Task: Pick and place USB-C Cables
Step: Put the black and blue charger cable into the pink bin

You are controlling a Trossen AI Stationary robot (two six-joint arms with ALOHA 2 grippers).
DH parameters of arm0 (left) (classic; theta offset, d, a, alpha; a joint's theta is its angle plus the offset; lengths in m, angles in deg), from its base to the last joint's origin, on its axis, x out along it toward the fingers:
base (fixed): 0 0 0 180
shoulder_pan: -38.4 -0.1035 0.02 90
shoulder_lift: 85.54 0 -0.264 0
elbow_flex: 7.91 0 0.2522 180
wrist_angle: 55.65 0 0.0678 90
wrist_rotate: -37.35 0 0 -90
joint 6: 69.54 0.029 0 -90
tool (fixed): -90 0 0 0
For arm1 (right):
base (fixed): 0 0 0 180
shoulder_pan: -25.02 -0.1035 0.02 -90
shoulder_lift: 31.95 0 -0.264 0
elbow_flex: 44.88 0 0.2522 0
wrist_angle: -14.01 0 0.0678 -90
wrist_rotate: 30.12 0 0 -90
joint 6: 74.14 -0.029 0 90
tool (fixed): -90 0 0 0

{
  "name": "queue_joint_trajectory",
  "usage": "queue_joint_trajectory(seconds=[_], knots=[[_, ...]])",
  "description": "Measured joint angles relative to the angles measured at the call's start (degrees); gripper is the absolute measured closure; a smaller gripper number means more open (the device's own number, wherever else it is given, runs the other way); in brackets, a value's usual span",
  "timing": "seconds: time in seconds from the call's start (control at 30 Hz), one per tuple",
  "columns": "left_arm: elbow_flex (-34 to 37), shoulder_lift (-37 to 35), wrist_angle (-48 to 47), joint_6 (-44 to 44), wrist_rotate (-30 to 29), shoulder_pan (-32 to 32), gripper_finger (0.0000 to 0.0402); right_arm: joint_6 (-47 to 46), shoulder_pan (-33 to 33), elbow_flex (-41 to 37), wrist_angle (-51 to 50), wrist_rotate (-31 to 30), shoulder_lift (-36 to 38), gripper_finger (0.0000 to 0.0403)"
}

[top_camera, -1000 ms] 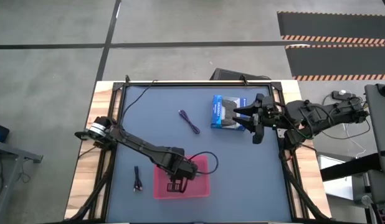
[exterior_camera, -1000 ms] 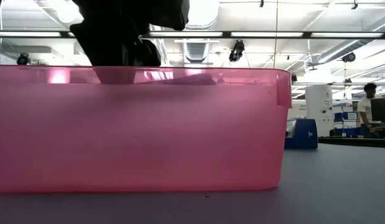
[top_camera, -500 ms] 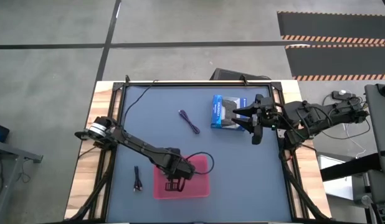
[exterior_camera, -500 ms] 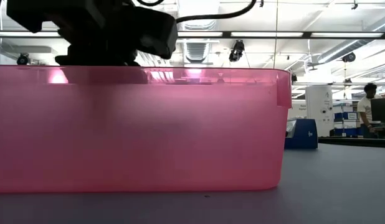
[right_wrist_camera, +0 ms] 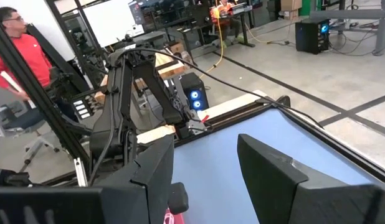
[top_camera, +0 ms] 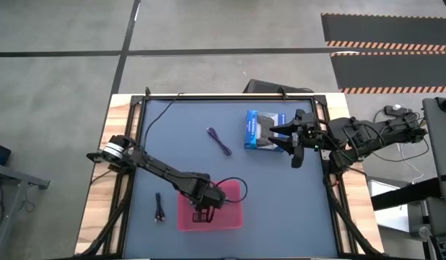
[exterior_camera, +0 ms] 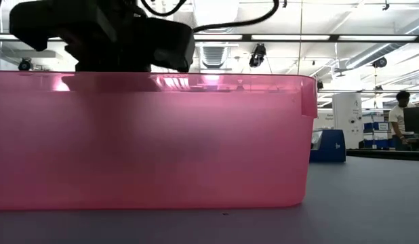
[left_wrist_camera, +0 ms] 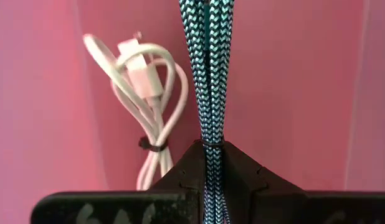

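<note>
My left gripper [top_camera: 201, 214] reaches down into the pink tray [top_camera: 232, 218], shut on the teal braided cable [left_wrist_camera: 211, 74]. The white cable [left_wrist_camera: 146, 93] lies coiled on the tray's floor [left_wrist_camera: 292, 93] beside it. The purple cable [top_camera: 219, 141] lies flat on the blue mat mid-table. On the mat left of the tray lies the black cable [top_camera: 159, 207]. My right gripper [top_camera: 295, 148] waits open at the table's right, beside the blue-and-black box. In the low view the tray wall [exterior_camera: 196, 135] hides the left fingers. My left gripper pinches the teal cable's doubled strands [left_wrist_camera: 211, 146] between its two fingers [left_wrist_camera: 180, 174], which come from above and point down into the tray. The strands run side by side away from the fingers toward the tray's floor. Whether their end rests there cannot be told.
The blue-and-black box [top_camera: 260, 130] lies on the mat near the far right, next to my right gripper [right_wrist_camera: 208, 168]. Open mat lies between the tray and the box. People show in the room beyond the table [right_wrist_camera: 18, 50].
My left gripper has moved lower while staying over the tray. In the low view its dark body now spreads wider above the tray's rim.
</note>
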Motion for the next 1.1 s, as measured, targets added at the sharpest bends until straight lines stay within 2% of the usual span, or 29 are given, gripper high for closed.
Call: queue_joint_trajectory(seconds=[0.33,1.1], knots=[[1.43,-0.02,3.46,0.14,2.01,-0.27,0.0385,0.02,-0.02,-0.02,-0.01,0.01,0.00,0.0234],[2.62,-0.02,3.65,0.04,4.86,-0.95,0.0366,0.02,-0.04,-0.04,-0.01,0.01,0.00,0.0234]])
